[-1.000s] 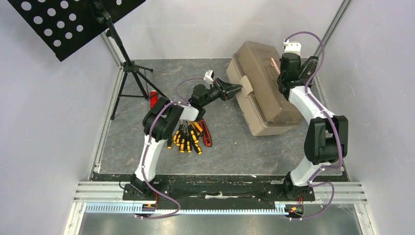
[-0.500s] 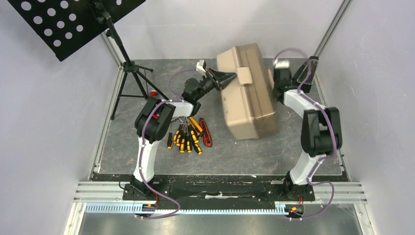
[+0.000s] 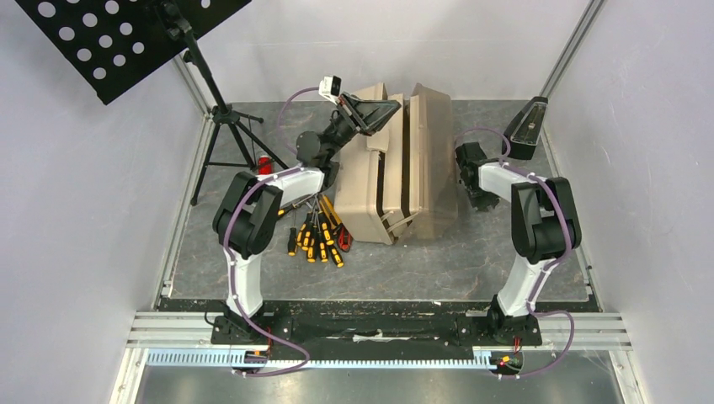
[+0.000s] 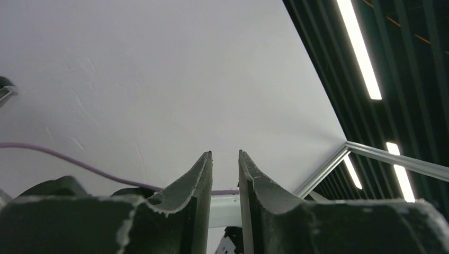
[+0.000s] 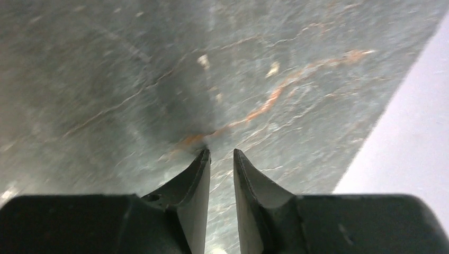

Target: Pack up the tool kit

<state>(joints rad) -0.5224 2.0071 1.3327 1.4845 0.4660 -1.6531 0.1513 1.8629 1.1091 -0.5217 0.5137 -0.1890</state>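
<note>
Top external view: the toolbox (image 3: 429, 168) sits toward the far edge of the worktop (image 3: 471, 261), about midway between its left and right edges. It shows as three tan sections with two dark gaps running between them. Just left of it, nearer the middle of the worktop, lies a cluster of yellow-and-black screwdrivers (image 3: 316, 240). An orange utility knife (image 3: 333, 215) lies among them, and a red utility knife (image 3: 343, 241) shows right at the box's left side.

The left gripper (image 3: 394, 108) is raised over the far end of the box's left half; whether it touches the box cannot be told. From the left wrist its fingers (image 4: 198, 180) point up at the pale wall and ceiling lights, a narrow gap between them and nothing in it.

The right gripper (image 3: 490, 205) is down at the worktop, just beside the box's right side. In the right wrist view its fingers (image 5: 193, 182) stand slightly parted over bare scratched worktop, empty.

A plain red piece (image 3: 264, 165) lies near the left edge by the foot of the black tripod music stand (image 3: 221, 118).
</note>
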